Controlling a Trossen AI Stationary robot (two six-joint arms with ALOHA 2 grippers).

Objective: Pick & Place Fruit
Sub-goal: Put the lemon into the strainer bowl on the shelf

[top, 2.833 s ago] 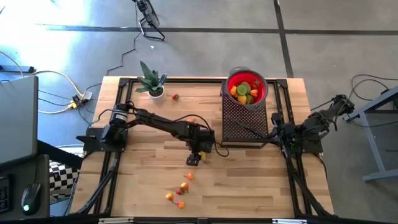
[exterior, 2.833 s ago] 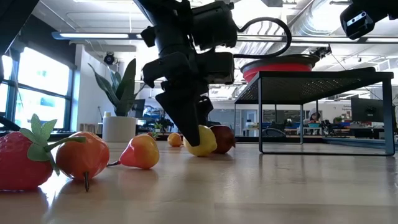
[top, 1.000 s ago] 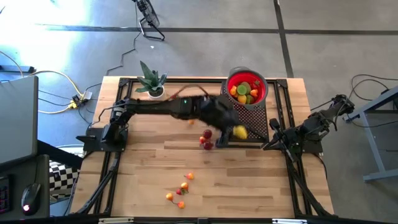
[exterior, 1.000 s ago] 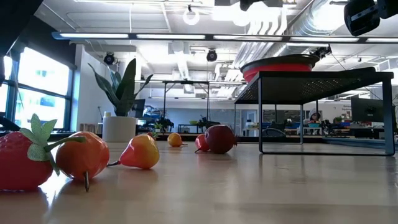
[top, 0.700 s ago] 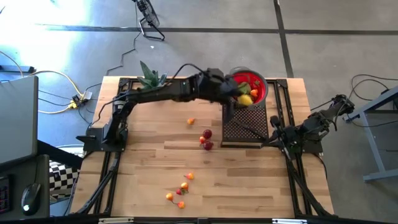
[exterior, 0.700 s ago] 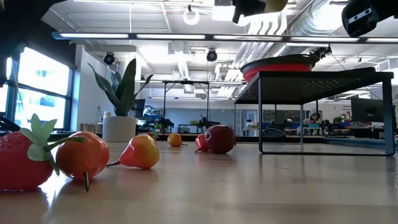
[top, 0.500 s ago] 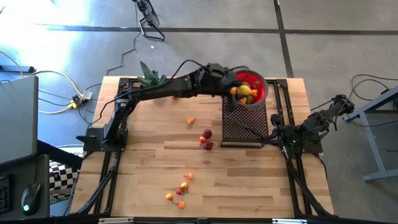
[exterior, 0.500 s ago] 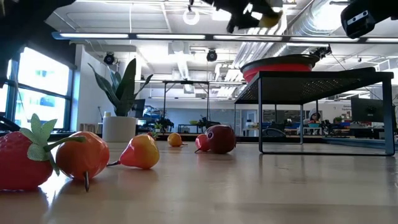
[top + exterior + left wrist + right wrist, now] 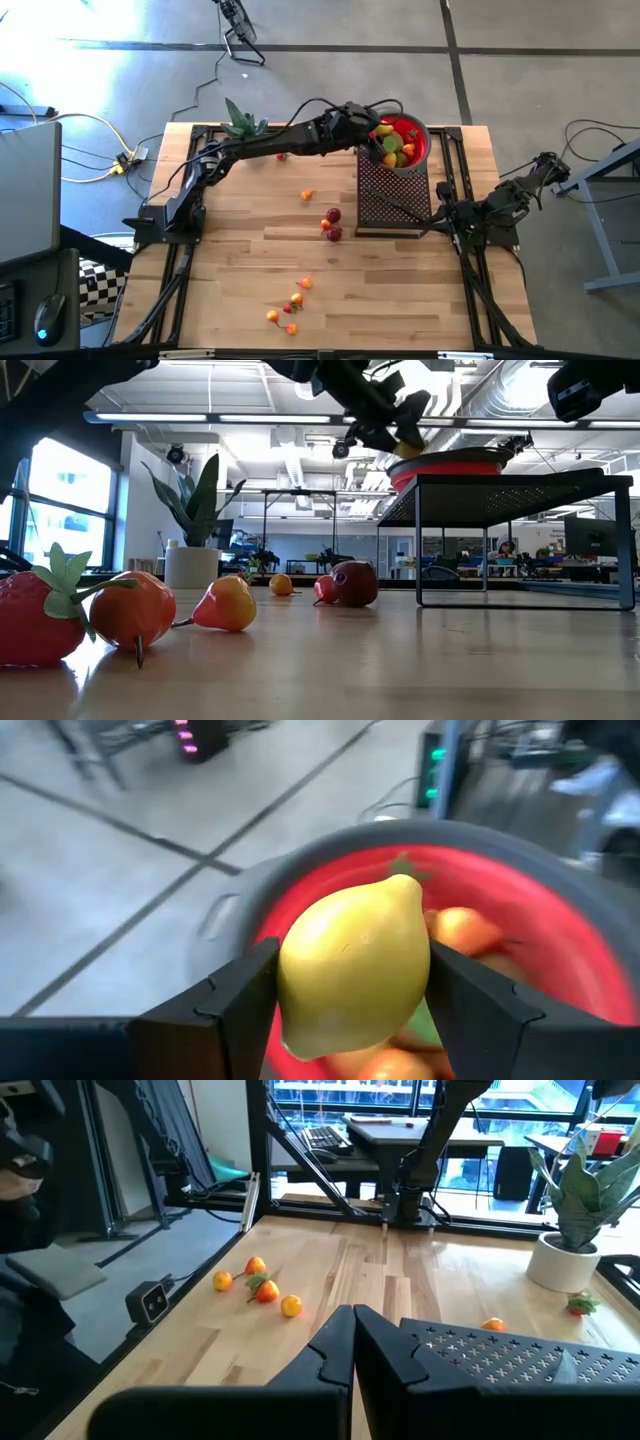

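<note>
Smooth oval lemon (image 9: 352,965) reached red bowl (image 9: 560,935).

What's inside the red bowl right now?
The red bowl holds a pile of fruit, orange, yellow and green. The lemon in the left gripper hides part of it; the lower layers are covered.

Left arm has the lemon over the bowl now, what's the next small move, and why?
Probably open the left gripper and let go: the lemon is clamped between its fingers directly above the red bowl, which already holds other fruit, so it should drop in.
</note>
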